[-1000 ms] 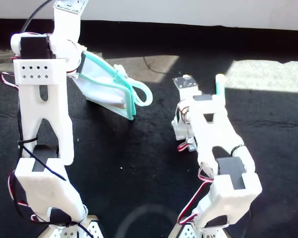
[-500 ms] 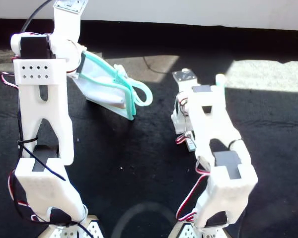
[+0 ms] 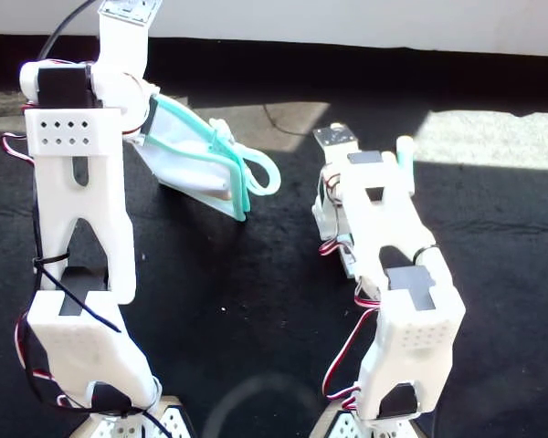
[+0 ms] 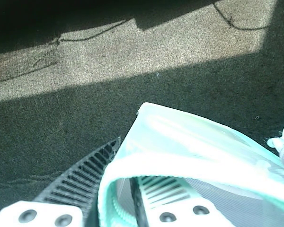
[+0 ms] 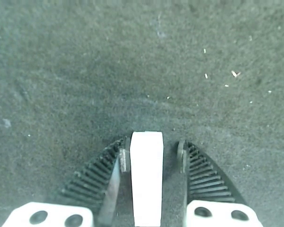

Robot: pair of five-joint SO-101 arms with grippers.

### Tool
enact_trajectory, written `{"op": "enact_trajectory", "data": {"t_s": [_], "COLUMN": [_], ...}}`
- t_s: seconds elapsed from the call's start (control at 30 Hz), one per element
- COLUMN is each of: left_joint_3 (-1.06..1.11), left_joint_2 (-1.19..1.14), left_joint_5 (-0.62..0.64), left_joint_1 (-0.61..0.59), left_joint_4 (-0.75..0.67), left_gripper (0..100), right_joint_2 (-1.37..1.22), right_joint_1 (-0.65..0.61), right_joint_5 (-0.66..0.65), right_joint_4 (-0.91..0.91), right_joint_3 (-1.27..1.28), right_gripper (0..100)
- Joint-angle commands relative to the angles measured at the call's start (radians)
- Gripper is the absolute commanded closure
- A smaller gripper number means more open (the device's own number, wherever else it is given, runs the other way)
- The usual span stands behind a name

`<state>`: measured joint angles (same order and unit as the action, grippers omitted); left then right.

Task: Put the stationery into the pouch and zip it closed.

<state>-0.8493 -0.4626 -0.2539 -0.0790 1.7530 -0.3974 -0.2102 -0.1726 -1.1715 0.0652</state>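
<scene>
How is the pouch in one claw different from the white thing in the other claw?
The pouch is wide and see-through with green edging; the white bar is narrow and solid white. The pouch sticks out far past the left gripper; the bar stops near the tips of the right gripper. Only the pouch is clamped in a gripper; the bar is between the right gripper's open fingers.

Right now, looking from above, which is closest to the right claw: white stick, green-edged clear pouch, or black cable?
1. White stick: between the right claw's open fingers.
2. Green-edged clear pouch: to its left.
3. Black cable: far back-left corner.
</scene>
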Motion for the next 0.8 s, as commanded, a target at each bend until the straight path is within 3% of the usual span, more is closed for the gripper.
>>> {"op": "enact_trajectory", "data": {"t_s": [0.0, 0.1, 0.33, 0.57, 0.77], "left_joint_3": [-0.001, -0.001, -0.001, -0.001, -0.001], "left_joint_2": [-0.039, -0.039, -0.039, -0.039, -0.045], "left_joint_5": [-0.011, -0.011, -0.011, -0.011, -0.011], "left_joint_1": [0.013, 0.013, 0.013, 0.013, 0.015], "left_joint_4": [-0.008, -0.008, -0.008, -0.008, -0.008], "left_gripper": [99, 99, 99, 99, 99], "right_joint_2": [-0.001, 0.005, 0.140, 0.634, 0.940], "right_joint_1": [-0.013, -0.013, 0.018, -0.008, -0.150], "right_joint_5": [-0.003, -0.002, 0.003, 0.003, 0.003], "right_joint_4": [0.005, -0.018, -0.065, -0.065, 0.143], "right_joint_3": [-0.050, -0.054, -0.093, -0.094, -0.088], "right_gripper": [83.3, 99.6, 99.3, 99.3, 99.3]}}
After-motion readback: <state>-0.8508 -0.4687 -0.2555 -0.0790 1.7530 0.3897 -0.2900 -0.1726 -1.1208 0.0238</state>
